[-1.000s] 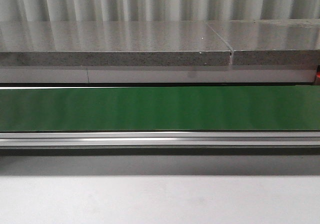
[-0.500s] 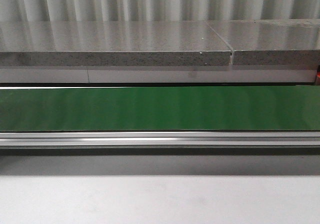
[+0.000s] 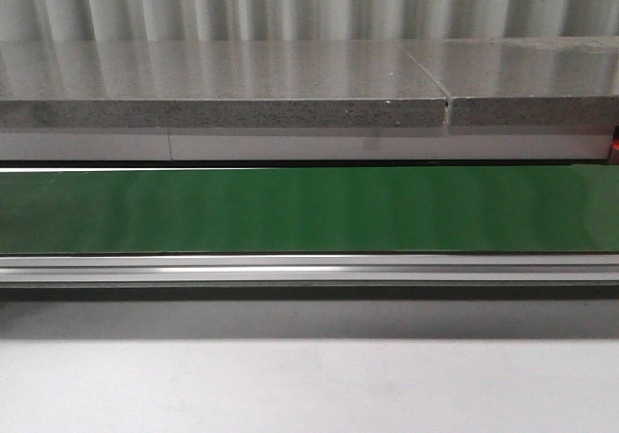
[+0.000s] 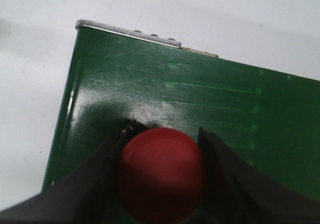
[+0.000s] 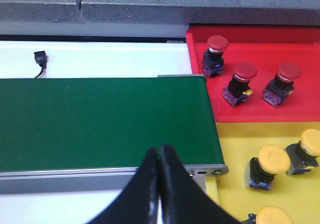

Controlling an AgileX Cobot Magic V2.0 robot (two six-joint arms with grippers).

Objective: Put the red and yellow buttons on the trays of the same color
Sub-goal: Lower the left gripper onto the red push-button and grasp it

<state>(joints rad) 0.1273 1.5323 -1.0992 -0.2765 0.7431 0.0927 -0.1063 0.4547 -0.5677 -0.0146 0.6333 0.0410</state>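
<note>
Over the green belt point(image 4: 200, 99), the left gripper point(image 4: 161, 176) clamped a red button point(image 4: 161, 176) for carrying to the red tray point(image 5: 260, 111); the right gripper point(image 5: 160, 184) sat closed, empty.

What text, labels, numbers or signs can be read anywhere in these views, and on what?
None can be read in any view.
Green conveyor belt: bare, no markings.
Red tray and yellow tray: no text.
Red buttons and yellow buttons: plain caps; bases too small to tell.
Red button in the left gripper: unmarked.

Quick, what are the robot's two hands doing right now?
Left gripper: closed on a red button.
Right gripper: closed, holding nothing.
</note>
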